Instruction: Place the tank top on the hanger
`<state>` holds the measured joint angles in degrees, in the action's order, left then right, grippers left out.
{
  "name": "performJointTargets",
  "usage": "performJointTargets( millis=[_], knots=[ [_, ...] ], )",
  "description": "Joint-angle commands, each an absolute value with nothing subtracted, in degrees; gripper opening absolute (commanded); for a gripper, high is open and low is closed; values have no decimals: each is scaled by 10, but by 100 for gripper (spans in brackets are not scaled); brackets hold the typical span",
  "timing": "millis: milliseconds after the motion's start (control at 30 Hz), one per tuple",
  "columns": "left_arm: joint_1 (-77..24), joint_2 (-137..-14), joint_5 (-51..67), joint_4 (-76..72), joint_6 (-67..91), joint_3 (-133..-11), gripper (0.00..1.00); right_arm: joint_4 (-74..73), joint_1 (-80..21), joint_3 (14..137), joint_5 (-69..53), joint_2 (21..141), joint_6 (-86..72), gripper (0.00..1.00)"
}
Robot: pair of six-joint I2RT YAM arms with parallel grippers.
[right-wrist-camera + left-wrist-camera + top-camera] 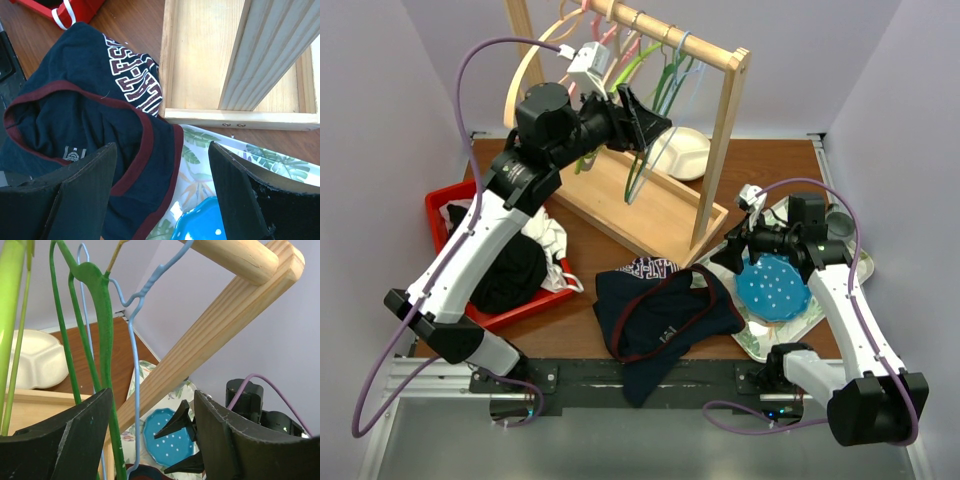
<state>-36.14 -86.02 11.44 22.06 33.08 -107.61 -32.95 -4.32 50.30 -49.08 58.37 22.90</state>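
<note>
The dark navy tank top [665, 315] with dark red trim lies crumpled at the table's near middle, and it also shows in the right wrist view [75, 115]. The thin light-blue hanger [688, 52] hangs at the right end of the wooden rack's rail. My left gripper [655, 125] is raised at the hangers and open. In its wrist view the open gripper [152, 395] has the light-blue hanger's wire [132, 365] and a dark green hanger [102, 340] between its fingers. My right gripper [718, 258] is open and empty, hovering [162, 150] over the tank top's right edge.
The wooden rack [720, 150] stands on its tray base and holds green and pink hangers. A red bin [438, 215] at left holds black clothing and a white cloth. A white divided plate [685, 150] sits behind. A blue dotted plate [772, 288] rests on a floral tray [860, 270].
</note>
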Motion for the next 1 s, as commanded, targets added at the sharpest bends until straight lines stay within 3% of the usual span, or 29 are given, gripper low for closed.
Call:
performJointTargets(
  millis=[0,500,967],
  knots=[
    [-365,-831,90,200,305,-1090,71,-318,-38,502,-511,577,223,78],
    [-374,-848,177,148,356,-1075,60,-323,-39,504,-512,582,229,79],
    [-401,-872,75,199,323,-1085,58,-328,-39,505,-513,577,232,79]
  ],
)
